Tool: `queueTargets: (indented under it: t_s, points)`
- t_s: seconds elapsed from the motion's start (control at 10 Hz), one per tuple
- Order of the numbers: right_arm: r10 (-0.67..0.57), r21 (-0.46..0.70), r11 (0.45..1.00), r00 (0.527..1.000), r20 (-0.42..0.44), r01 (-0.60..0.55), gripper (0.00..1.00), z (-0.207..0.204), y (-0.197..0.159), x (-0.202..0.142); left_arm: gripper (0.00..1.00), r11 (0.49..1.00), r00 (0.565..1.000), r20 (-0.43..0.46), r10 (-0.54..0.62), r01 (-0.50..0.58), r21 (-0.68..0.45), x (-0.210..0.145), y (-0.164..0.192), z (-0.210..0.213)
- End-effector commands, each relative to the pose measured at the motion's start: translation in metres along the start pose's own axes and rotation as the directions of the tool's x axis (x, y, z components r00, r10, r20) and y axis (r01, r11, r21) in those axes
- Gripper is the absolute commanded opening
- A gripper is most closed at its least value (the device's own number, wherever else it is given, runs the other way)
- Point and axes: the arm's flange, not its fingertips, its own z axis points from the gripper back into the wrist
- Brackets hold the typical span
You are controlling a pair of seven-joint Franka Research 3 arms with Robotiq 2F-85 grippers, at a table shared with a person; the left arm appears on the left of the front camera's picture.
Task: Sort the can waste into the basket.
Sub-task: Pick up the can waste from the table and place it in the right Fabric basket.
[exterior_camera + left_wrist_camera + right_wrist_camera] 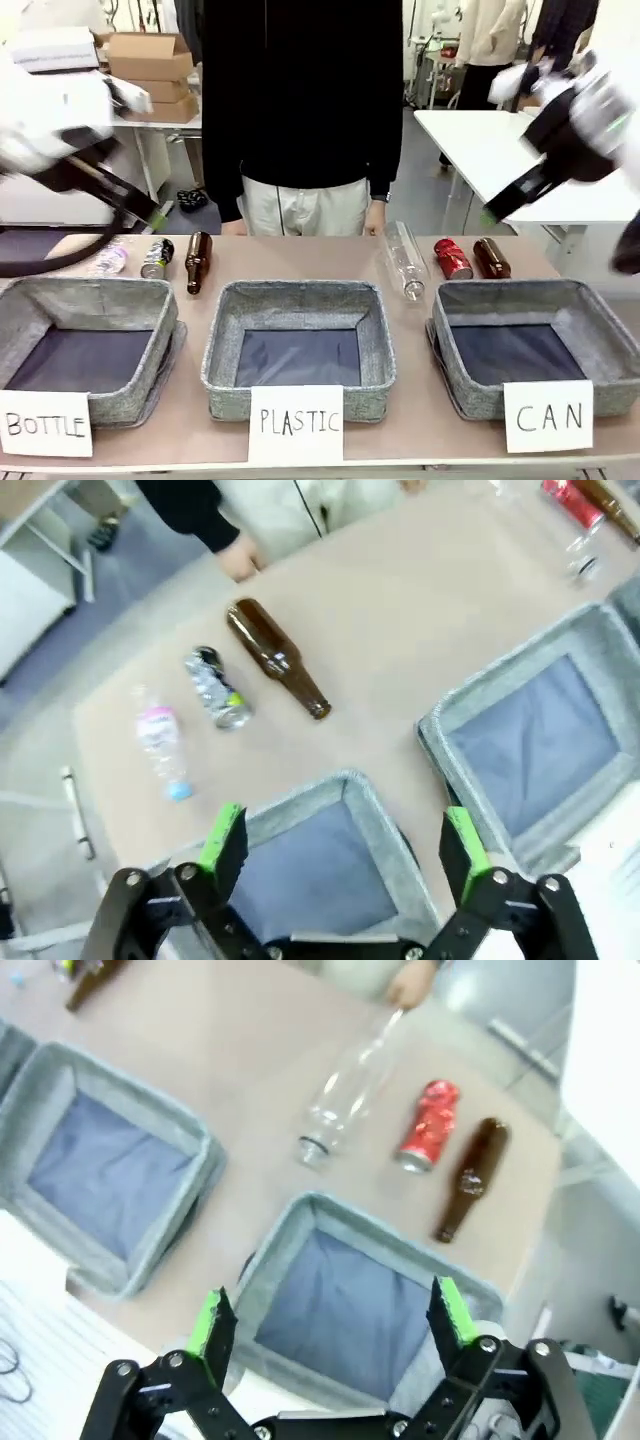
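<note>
Hovering high, left gripper (345, 845) and right gripper (328, 1320) both gape empty. Red can (452, 258) lies on the counter (300, 262) just behind the CAN basket (510, 300); dark can (155, 258) far left. Probably light, thin, slippery: pinch gently mid-body.

Bright, even indoor light falls on the table (300, 262), leaving only faint, soft shadows at the foot of the PLASTIC basket (222, 340). In the front view the table's things and the CAN sign (548, 415) are sharp, but the left arm (55, 125) and right arm (585, 115) are smeared by motion blur. Both wrist views are soft all over, with wide-angle bending toward the edges. The left end effector (343, 832) and right end effector (330, 1310) read slightly crisper than the table beyond. The clear bottle (345, 1090) carries pale glare, the red can (430, 1125) small highlights.
</note>
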Motion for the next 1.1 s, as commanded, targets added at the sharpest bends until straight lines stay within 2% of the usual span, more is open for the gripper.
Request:
queueTargets:
  t_s: [0.0,0.1,0.2,0.3,0.4,0.5,0.6,0.7,0.8,0.9,1.0]
  points:
    - [-0.029,-0.148,0.988,0.999,0.034,0.033,1.00,-0.001,0.010,-0.070,1.00,0.989,1.000,0.029,-0.001,-0.003,0.147,-0.069,-0.019,0.001]
    - [0.000,0.000,1.000,1.000,0.000,0.000,1.00,0.000,0.000,0.000,1.00,1.000,1.000,0.000,0.000,0.000,0.000,0.000,0.000,0.000]
    - [-0.009,-0.050,0.999,0.999,0.045,0.011,1.00,0.039,-0.002,-0.012,1.00,1.000,1.000,0.000,0.000,0.000,0.000,0.000,0.000,0.000]
    - [-0.083,0.122,0.989,0.996,0.011,0.081,1.00,0.024,0.003,-0.005,1.00,0.998,0.999,0.037,-0.009,0.007,0.061,-0.004,-0.001,0.039]
    - [-0.286,0.313,0.904,0.956,-0.062,0.291,1.00,0.035,-0.009,-0.002,1.00,0.974,0.994,0.062,0.087,-0.071,-0.216,-0.009,0.020,0.041]
    - [-0.465,0.535,0.677,0.857,-0.223,0.506,1.00,0.044,-0.033,-0.005,1.00,0.837,0.960,0.043,0.278,-0.220,-0.502,-0.019,0.053,0.046]
    - [-0.569,0.596,0.477,0.744,-0.350,0.646,1.00,0.043,-0.057,-0.014,1.00,0.622,0.920,-0.007,0.392,-0.271,-0.734,-0.035,0.087,0.047]
    - [-0.648,0.609,0.356,0.657,-0.386,0.709,1.00,0.040,-0.076,-0.025,1.00,0.525,0.861,-0.042,0.507,-0.347,-0.777,-0.049,0.108,0.042]
    - [-0.724,0.638,0.241,0.573,-0.384,0.731,1.00,0.036,-0.091,-0.036,1.00,0.440,0.811,-0.072,0.581,-0.388,-0.810,-0.061,0.122,0.035]
    - [-0.755,0.642,0.177,0.521,-0.398,0.746,1.00,0.029,-0.102,-0.042,1.00,0.351,0.771,-0.112,0.626,-0.408,-0.842,-0.064,0.128,0.024]
    - [-0.775,0.592,0.167,0.476,-0.416,0.789,1.00,0.019,-0.110,-0.045,1.00,0.307,0.750,-0.138,0.647,-0.422,-0.853,-0.055,0.125,0.013]
